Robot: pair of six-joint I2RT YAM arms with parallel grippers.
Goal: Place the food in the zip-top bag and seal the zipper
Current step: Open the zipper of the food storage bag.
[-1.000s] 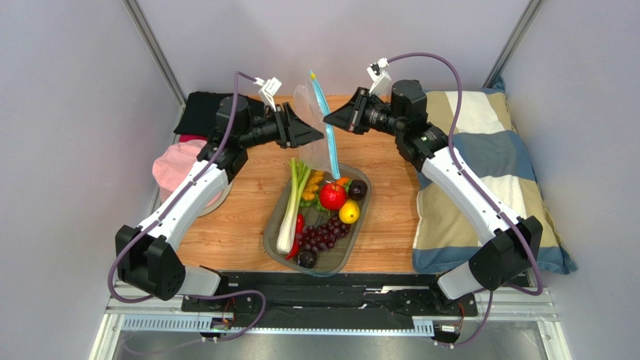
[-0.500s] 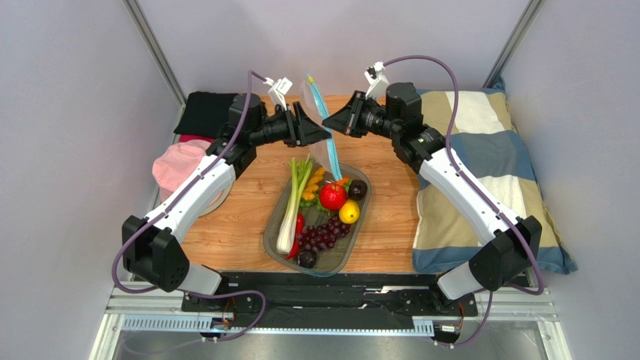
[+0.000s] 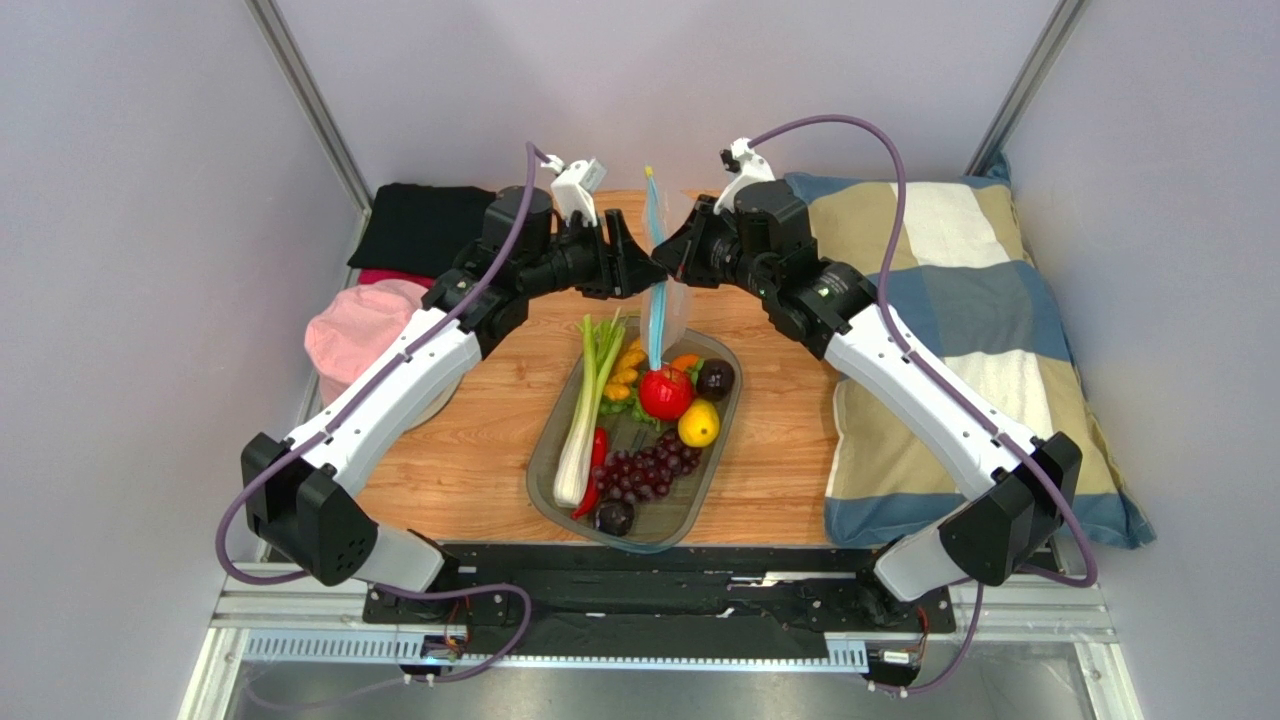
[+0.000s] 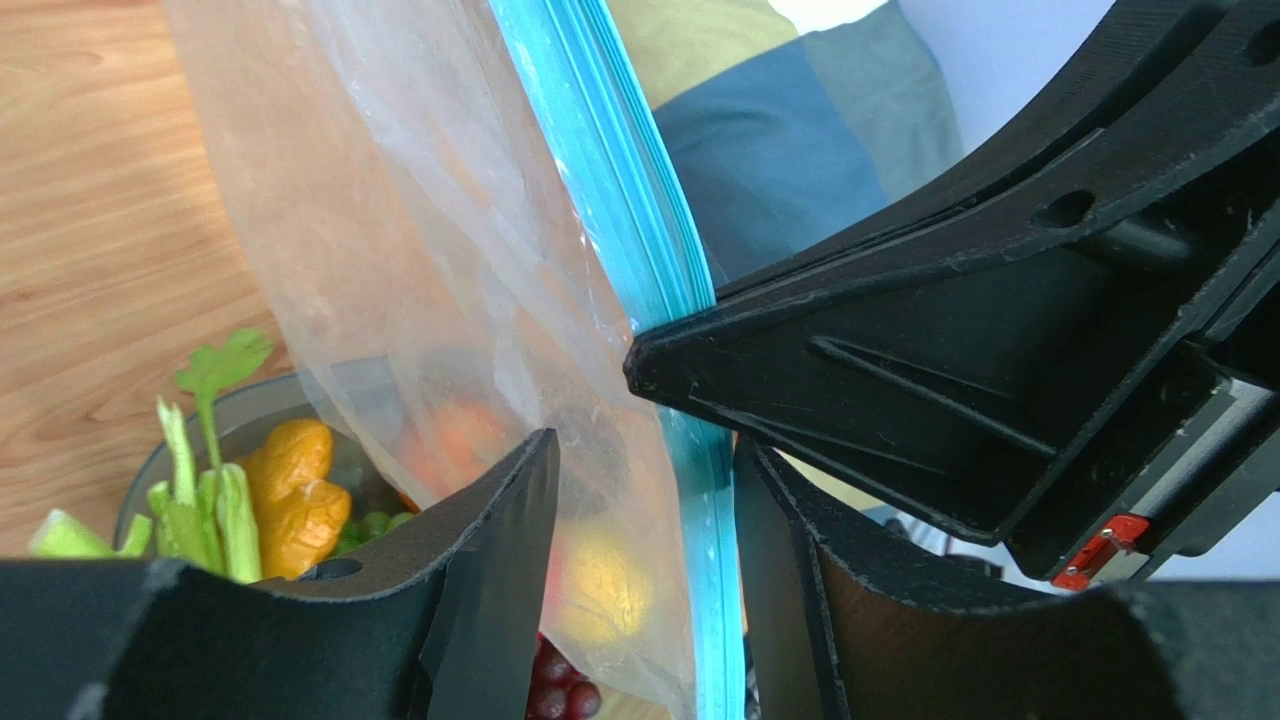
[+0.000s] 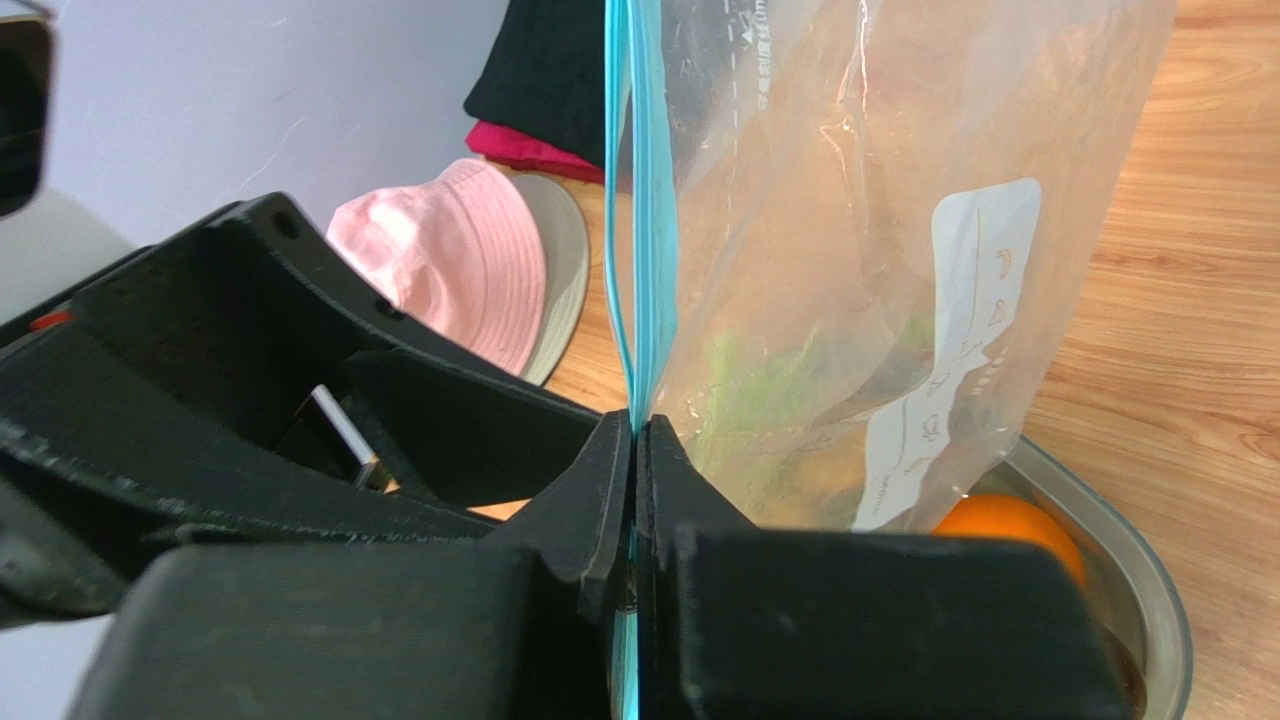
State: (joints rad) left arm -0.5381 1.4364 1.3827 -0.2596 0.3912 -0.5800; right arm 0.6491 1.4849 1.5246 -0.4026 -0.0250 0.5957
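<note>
**Left tool (image 4: 646, 447) spread, right tool (image 5: 633, 428) clenched on the zipper (image 5: 639, 180)**

Over the far middle of the desk (image 3: 481, 435), the left tool's two fingers stand apart on either side of the zip-top bag (image 5: 842, 225). The bag hangs upright between the two tools, above the far end of the grey oval tray (image 3: 669, 522), with its blue zipper running vertically. The right tool pinches that zipper from the right. The leek (image 3: 579, 428), red round fruit (image 3: 664, 393), lemon (image 3: 697, 425) and grapes (image 3: 643, 468) lie in the tray, outside the bag.
</note>
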